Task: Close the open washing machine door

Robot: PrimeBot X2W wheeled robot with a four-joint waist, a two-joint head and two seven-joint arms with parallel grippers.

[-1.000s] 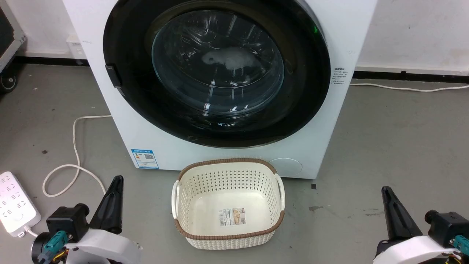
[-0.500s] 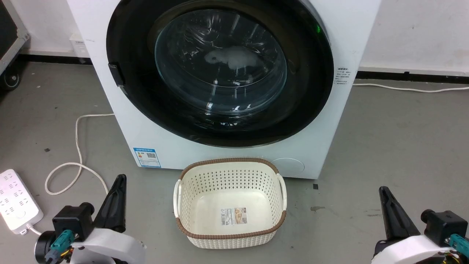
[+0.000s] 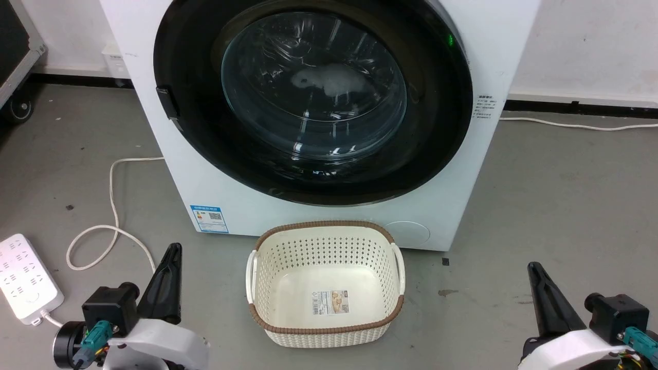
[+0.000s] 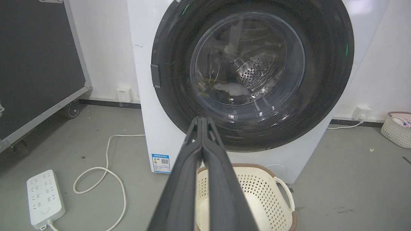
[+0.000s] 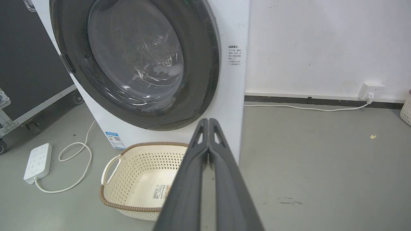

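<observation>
quick look at the clearances first. the washing machine door (image 3: 442,128) fills the top middle of the head view. its black rim lies flat against the white front of the washing machine (image 3: 216,190), so it looks pushed shut, though i can't tell if the latch has caught. the handle tab (image 3: 167,103) sits on the rim's left edge, and something pale shows through the glass.

right below the door a cream perforated basket (image 3: 324,228) stands on the floor just in front of the machine, bottom centre of the frame, with a label on its bottom. to the right of it there's plenty of open grey floor (image 3: 555,205). the left is more cluttered: a white cable (image 3: 110,205) loops over the floor beside the machine's left side, near a white power strip (image 3: 25,277) at the left edge.

arms: the left fingers (image 3: 172,262) come up from the lower left corner and the right fingers (image 3: 538,280) from the lower right. both point up the frame, low down, well apart from the door and the basket. both pairs are pressed together with nothing between them. the wrist views show the tips meeting, with the door beyond.

room: bare floor, and a white wall (image 3: 581,46) behind with a dark baseboard. another cord (image 3: 565,125) runs along the wall on the right to a wall socket (image 5: 371,88). a black wheeled case (image 3: 10,46) is in the upper left corner. a second small basket (image 4: 396,128) sits at the right edge of the left wrist view.
</observation>
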